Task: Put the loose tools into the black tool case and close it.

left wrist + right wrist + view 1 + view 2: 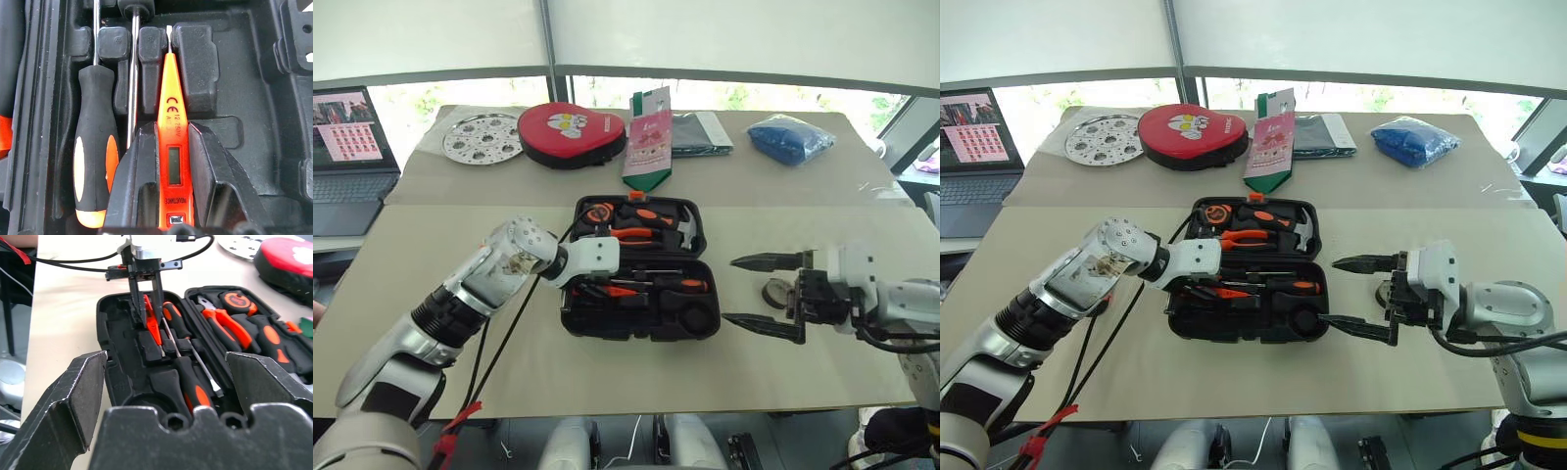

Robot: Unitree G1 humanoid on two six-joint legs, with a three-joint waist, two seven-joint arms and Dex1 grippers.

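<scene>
Black tool case (pixel 641 318) is seen lying open on the beige table (pixel 431 264), lid half with pliers (pixel 636 235), tape measure (pixel 599 211) and hammer (pixel 685 227) on the far side, tray half nearer the robot. Tester pen (pixel 172 147) is clamped between the fingers (pixel 139 181) of the left gripper (pixel 146 303), which is reached down into the left part of the tray; the pen's tip is laid in the moulded slot. Two screwdrivers (pixel 95 152) are seated in recesses just beside the pen, handles pointing opposite ways in the right wrist view. Right gripper (pixel 762 292) is held just right of the case, jaws spread fully wide, nothing gripped. Small grey tape roll (pixel 774 292) is on the table between those fingers, apart from the case. Farther back, a red heart-shaped case (pixel 570 132), a perforated metal disc (pixel 482 138), a pink packet (pixel 648 137) and a blue cloth (pixel 790 137) are laid out; a laptop (pixel 347 147) is at far left.
</scene>
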